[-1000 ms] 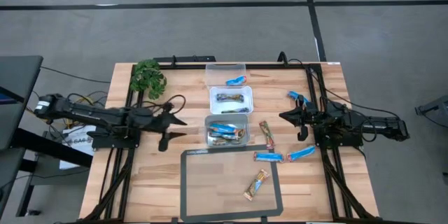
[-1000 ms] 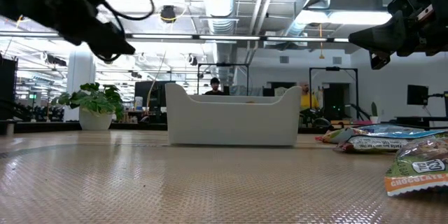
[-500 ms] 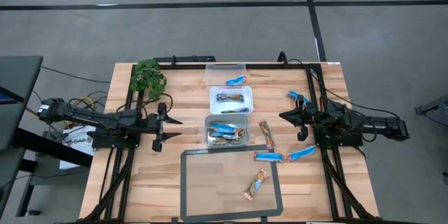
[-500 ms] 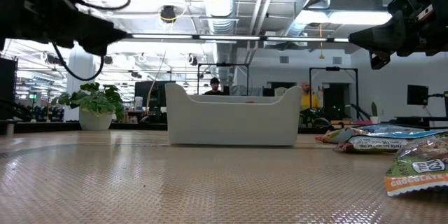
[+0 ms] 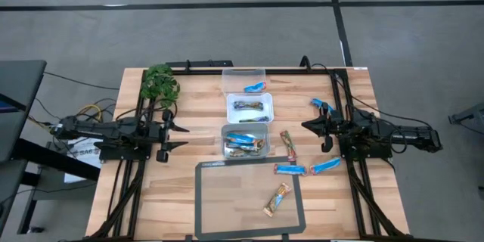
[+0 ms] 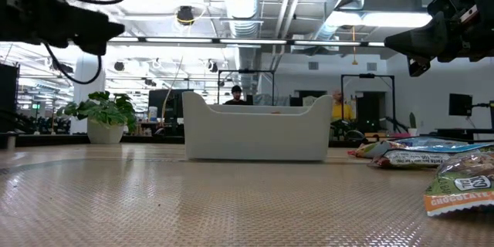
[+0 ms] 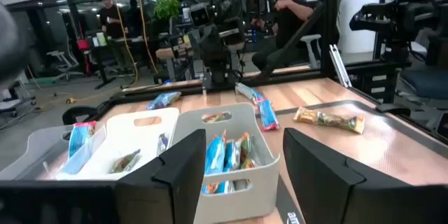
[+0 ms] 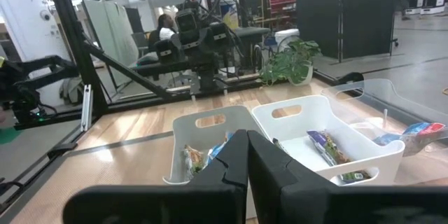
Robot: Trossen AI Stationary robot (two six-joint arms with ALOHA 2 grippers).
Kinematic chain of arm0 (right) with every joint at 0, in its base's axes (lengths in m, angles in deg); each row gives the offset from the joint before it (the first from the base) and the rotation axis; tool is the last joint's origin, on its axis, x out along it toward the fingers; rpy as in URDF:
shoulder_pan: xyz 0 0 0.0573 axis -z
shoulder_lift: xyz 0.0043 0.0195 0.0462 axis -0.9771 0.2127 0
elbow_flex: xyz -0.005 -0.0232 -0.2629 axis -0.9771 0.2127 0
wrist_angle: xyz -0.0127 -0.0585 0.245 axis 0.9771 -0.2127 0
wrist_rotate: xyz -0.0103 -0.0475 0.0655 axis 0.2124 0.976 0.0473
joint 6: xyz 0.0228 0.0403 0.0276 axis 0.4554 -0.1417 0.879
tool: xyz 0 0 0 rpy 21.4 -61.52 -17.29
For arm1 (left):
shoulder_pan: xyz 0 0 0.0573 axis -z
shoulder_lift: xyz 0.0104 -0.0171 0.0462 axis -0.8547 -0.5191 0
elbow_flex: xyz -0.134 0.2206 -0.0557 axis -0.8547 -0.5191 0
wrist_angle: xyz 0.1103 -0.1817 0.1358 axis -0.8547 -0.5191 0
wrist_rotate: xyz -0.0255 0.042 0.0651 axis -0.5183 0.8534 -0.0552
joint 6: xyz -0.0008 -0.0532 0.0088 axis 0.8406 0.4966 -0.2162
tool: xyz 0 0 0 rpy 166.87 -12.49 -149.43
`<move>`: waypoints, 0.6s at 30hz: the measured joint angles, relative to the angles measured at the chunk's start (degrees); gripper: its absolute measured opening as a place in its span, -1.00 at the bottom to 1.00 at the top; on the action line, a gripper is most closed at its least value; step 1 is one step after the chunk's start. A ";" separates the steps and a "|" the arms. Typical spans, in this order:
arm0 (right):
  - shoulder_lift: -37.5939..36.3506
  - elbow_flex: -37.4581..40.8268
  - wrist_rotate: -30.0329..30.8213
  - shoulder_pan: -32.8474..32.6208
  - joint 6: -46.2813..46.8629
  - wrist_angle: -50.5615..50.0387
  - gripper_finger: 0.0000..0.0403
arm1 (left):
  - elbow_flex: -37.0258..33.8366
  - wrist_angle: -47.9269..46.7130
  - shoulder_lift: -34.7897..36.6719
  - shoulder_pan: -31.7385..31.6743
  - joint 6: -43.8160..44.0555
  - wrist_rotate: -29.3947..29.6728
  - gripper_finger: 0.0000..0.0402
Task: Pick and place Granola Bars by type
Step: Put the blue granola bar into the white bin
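Three bins [image 5: 246, 113] stand in a column at the middle of the table [image 5: 204, 189], from centre toward 12 o'clock, blocking a straight crossing there. The plant [image 5: 159, 83] occupies 10 o'clock. Loose bars [image 5: 290, 169] lie at 4 o'clock. The wood at 7 o'clock is free.

Two dark bars [image 5: 243, 139] lie in a white bin [image 5: 224, 130].

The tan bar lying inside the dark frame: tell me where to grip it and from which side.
Come straight down with the right pincer and pinch the tan bar across its narrow middle: it lies flat, diagonal, apart from the others.
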State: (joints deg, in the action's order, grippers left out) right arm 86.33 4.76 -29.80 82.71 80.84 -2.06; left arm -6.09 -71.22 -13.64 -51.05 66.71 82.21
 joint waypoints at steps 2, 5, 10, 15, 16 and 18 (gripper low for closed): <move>0.02 -0.01 0.00 -0.01 0.00 0.00 -1.00 | 0.02 -0.12 1.45 -0.09 0.08 -2.33 -0.07; 0.00 -0.01 -0.02 0.01 0.00 0.04 -1.00 | 0.02 -0.57 1.39 -0.09 0.08 -5.39 -0.07; 0.00 0.00 0.00 0.00 0.00 0.02 -1.00 | 0.00 -1.30 1.35 -0.13 2.61 -4.42 -0.08; 0.02 -0.01 0.00 -0.01 0.00 0.02 -1.00 | -0.02 -1.30 1.00 -0.13 5.52 -4.26 -0.07; 0.00 -0.01 0.00 0.01 0.00 0.01 -1.00 | -0.02 -1.31 1.02 -0.13 5.53 -4.25 -0.07; 0.00 -0.01 0.00 0.01 0.00 0.02 -1.00 | -0.02 -1.32 0.97 -0.13 5.08 -4.25 -0.07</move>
State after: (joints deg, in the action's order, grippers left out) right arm 86.33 4.75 -29.80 82.72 80.84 -2.04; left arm -6.11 -72.54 -12.67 -51.18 71.80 77.97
